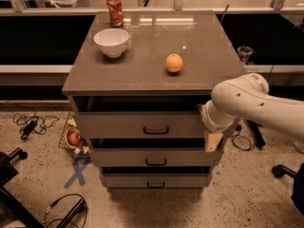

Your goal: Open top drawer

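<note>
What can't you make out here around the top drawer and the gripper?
1. Inside of the top drawer, camera view: shadowed under the countertop.
2. The gripper at the drawer's right end, camera view: largely covered by the arm; contact with the drawer unclear.
3. The arm's far end, camera view: cut off by the right edge.

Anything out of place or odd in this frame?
The hand sits at the right end of the top drawer, away from its handle. A wire basket holding a reddish fruit lies on the floor left of the cabinet.
</note>
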Robot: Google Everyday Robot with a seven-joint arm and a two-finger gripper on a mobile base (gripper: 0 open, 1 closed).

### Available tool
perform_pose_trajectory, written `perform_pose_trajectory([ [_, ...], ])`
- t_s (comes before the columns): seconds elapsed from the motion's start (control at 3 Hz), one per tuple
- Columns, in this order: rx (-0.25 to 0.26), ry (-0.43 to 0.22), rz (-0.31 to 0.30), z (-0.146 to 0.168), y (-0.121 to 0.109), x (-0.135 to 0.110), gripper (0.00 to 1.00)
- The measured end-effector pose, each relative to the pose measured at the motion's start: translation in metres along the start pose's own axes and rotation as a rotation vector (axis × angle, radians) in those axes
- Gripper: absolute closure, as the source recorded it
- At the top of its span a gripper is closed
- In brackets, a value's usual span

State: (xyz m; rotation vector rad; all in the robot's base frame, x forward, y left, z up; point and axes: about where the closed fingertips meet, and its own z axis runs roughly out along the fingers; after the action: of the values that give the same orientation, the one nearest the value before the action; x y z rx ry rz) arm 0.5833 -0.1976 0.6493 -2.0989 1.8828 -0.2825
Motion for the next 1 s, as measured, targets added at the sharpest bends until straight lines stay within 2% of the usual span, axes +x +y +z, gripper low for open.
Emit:
perform_pose_trajectory([
  [0.33, -0.001, 0.000, 0.000, 0.001, 0.001, 0.000, 0.46],
  [0.67, -0.003, -0.001, -0.001, 0.002, 0.001, 0.000, 0.69],
  [1.0, -0.020, -0.010, 0.019, -0.006, 0.018, -0.001, 0.92],
])
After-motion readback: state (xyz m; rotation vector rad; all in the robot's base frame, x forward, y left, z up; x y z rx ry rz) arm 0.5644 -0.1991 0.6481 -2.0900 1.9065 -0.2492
